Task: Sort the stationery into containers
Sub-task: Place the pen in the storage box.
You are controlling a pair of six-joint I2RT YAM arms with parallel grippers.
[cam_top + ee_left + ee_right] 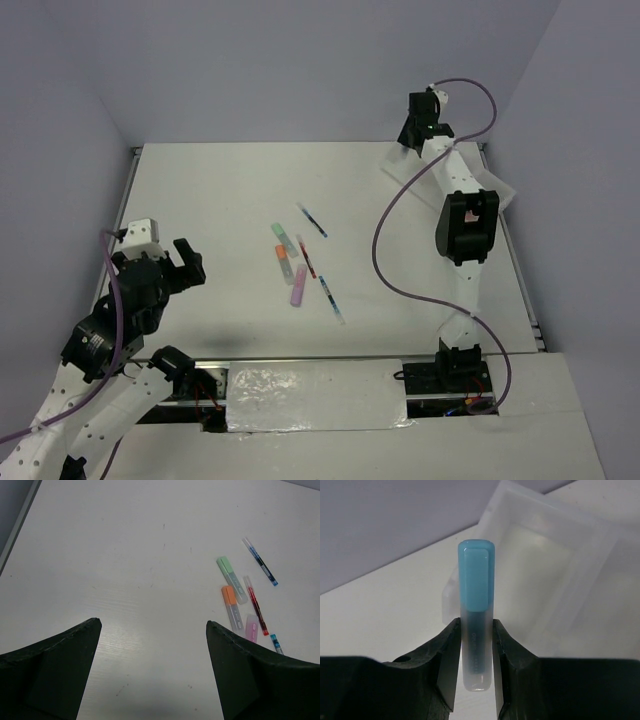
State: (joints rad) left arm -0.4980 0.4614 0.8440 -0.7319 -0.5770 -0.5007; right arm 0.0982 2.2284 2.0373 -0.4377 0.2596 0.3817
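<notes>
My right gripper [476, 626] is shut on a light blue highlighter [476, 575], held upright above the left end of the white tray [600, 545]. In the top view this gripper [415, 132] is at the far right, over the tray [508, 195]. My left gripper [187, 263] is open and empty at the left, its fingertips [92, 626] above bare table. On the table's middle lie a green highlighter [285, 238], an orange one [283, 260], a purple one [298, 286], a red pen [306, 256] and two blue pens [312, 220] [333, 298].
The same cluster shows at the right of the left wrist view: green highlighter [231, 572], orange highlighter [230, 607], red pen [255, 605], blue pen [260, 561]. The right arm's purple cable [385, 250] hangs over the table. Walls close the table at back and sides.
</notes>
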